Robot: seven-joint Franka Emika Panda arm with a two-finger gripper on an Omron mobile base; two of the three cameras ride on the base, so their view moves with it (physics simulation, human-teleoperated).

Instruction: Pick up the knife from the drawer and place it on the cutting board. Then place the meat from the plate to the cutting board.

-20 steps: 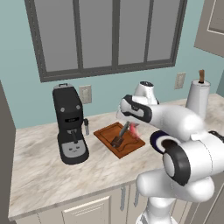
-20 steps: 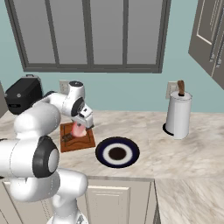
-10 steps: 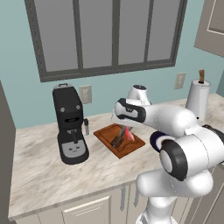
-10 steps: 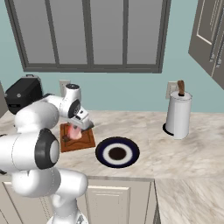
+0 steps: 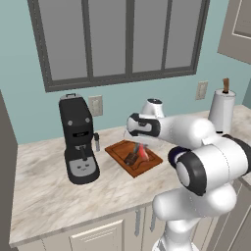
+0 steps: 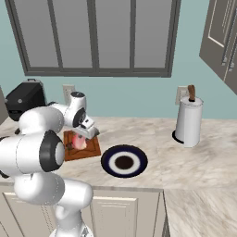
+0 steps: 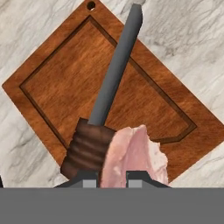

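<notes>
The reddish-brown cutting board (image 5: 119,150) (image 6: 91,149) (image 7: 65,83) lies on the counter right of the coffee machine. On it rests the knife (image 5: 131,158) (image 7: 114,70), grey blade slanting across the board, dark ribbed handle (image 7: 85,151) nearest the hand. My gripper (image 5: 140,146) (image 6: 83,135) (image 7: 111,178) hangs just above the board, shut on the pink meat (image 5: 143,152) (image 6: 79,143) (image 7: 135,153), which sits beside and partly over the knife handle. The dark-rimmed plate (image 6: 109,159) right of the board is bare. Cream cabinet fronts (image 5: 98,238) below are shut; I cannot tell which is the drawer.
A black coffee machine (image 5: 77,139) (image 6: 25,99) stands left of the board. At the right by the wall stands a white paper-towel roll (image 5: 221,110) (image 6: 190,122). Marble counter (image 5: 44,196) stretches in front, window and teal wall behind.
The hand has carried the meat left and a little lower, from the plate side of the board to over the knife handle. Knife, board and plate have stayed put.
</notes>
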